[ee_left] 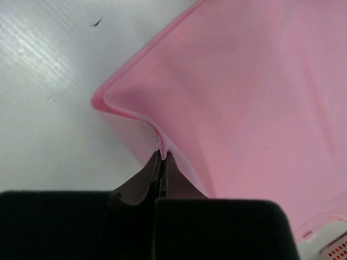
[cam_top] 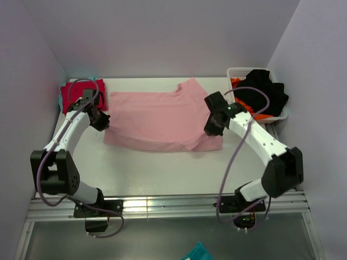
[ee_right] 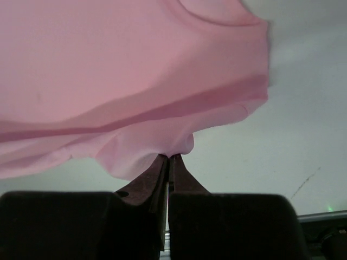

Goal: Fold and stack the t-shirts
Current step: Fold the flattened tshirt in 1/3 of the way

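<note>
Close-ups: left tool [ee_left: 162, 154], right tool [ee_right: 169, 157] pinch pink tee [cam_top: 154, 116].

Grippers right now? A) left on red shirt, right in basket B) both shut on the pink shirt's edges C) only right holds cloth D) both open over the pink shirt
B: each wrist view shows fingers closed on a fold of the pink shirt, the left gripper at its left edge, the right gripper at its right.
</note>
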You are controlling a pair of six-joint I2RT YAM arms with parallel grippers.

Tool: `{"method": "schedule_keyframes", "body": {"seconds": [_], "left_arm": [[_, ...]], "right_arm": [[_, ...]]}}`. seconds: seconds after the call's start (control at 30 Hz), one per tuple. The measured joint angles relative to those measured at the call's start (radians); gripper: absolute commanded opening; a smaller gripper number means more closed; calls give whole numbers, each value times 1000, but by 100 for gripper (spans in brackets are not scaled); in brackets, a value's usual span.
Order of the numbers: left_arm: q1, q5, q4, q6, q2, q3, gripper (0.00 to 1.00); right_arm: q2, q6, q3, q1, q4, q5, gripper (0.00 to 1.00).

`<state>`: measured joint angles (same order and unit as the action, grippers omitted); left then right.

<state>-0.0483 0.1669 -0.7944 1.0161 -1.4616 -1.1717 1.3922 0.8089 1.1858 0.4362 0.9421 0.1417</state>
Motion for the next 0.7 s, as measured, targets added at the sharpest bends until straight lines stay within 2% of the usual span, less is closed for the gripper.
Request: {"method": "schedule_keyframes", "body": {"seconds": [0.3,0.5,0.53,0.57,0.6,0.63,0.67,0.7], "left_arm": [[48,-34,41,-34,-333,-248,0],[92,-50,55,-35,-497,-388,0],[102,-50,56,-35,-519,-398,2],[110,-53,57,-35,-538,-403,39],[119,-61,57,-42,-557,-406,62],[131,-69,57,-38,-578,-407,85],[139,-75,56,-45,-596,-407,99],[149,-80,56,-46,-617,-408,100]], "right_arm": [[457,-103,376,-84,-19,2,0],[721,-130,668,-117,14,5,0],[761,-131,715,-123,25,8,7],[795,-129,757,-127,38,9,24],[827,-126,797,-132,49,13,46],[863,-118,842,-137,65,18,89],[895,-116,885,-142,84,25,96],[922,-122,921,-147,94,31,100]]}}
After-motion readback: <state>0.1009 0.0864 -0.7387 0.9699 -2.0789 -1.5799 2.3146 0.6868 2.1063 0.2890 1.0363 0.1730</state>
